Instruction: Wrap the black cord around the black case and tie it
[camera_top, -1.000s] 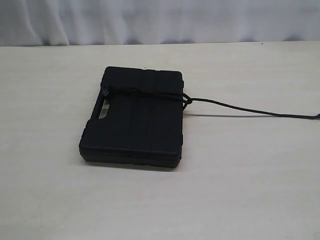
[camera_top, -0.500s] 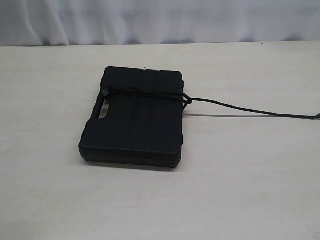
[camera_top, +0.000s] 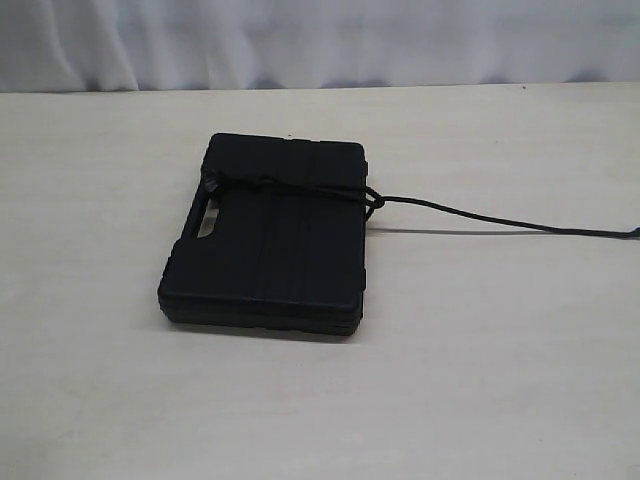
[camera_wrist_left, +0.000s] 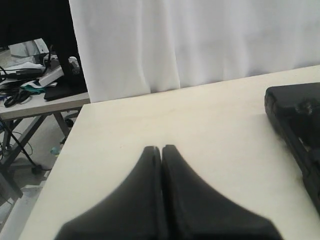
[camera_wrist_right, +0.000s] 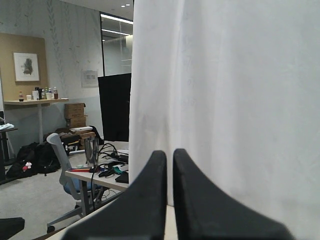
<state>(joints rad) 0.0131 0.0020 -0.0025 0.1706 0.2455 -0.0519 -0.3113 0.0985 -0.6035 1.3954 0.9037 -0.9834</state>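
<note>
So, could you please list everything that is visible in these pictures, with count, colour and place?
case: one, black, lying flat in the middle of the table
cord: one, black, across the case's lid, knotted at its right edge in the exterior view, tail trailing off to the right
table: one, pale beige, under the case and cord
curtain: one, white, behind the table
office chair: one, grey, in the room beyond the curtain
left gripper: one, black, shut, empty, over the table, apart from the case
right gripper: one, black, shut, empty, facing the curtain
</note>
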